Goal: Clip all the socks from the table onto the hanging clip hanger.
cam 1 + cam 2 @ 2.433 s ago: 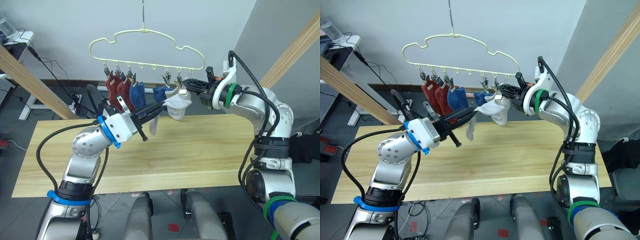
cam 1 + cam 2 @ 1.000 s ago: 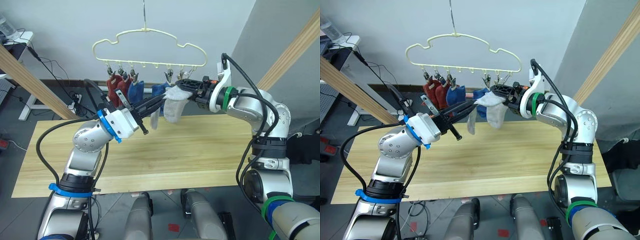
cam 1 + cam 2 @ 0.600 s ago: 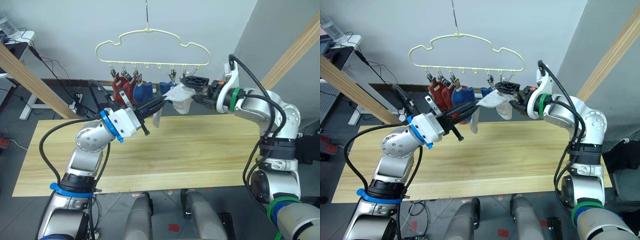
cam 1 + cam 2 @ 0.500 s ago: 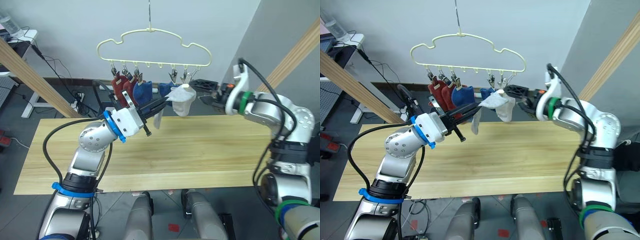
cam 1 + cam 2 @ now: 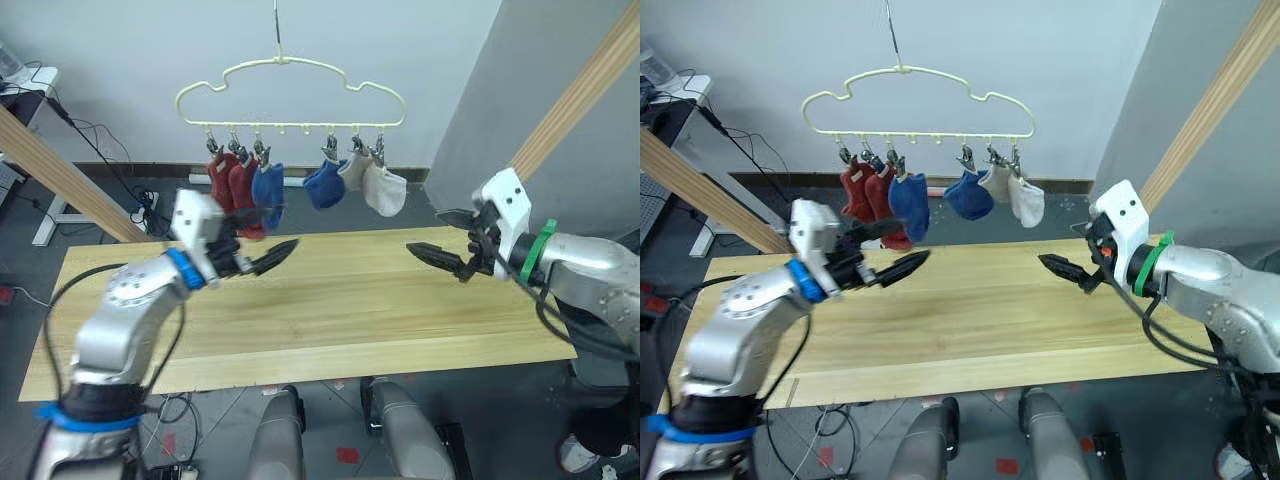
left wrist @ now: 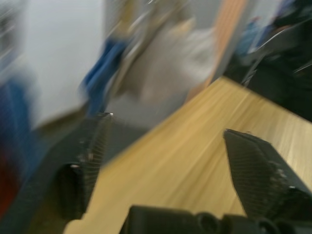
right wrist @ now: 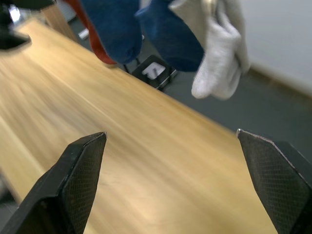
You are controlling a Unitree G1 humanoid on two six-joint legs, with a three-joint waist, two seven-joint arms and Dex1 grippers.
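Pale grey wall rising behind, with slanting wooden poles [image 5: 60, 175] crossing at both sides. Looking through the left eye first: finding the clip hanger [image 5: 290, 75] dangling by its hook above the far edge of the table [image 5: 340, 310], and counting six socks pinched in its clips, the rust red socks [image 5: 228, 185] bunched at the left end, the blue socks [image 5: 268, 187] next, the grey socks [image 5: 385, 190] at the right. Seeing no sock lying on the planks, so judging the job as good as finished. Noting the left gripper [image 5: 265, 232] hovering well above the table with fingers spread and nothing between them, and the right gripper [image 5: 440, 234] facing it from well apart, likewise spread and empty. Turning to the right eye: reading the same layout, with both grippers hanging below the level of the socks. Moving to the left wrist: making out wide-parted fingers [image 6: 80, 161] over bare wood, with blurred grey and blue fabric beyond. Ending at the right wrist: seeing fingers [image 7: 78, 175] held far apart and the socks drooping limp overhead. Expecting each sock to be light, soft and floppy (nothing stiff to push against), so favouring a pinch at the cuff just beside its clip, and gently, given a hanger seemingly free to swing.
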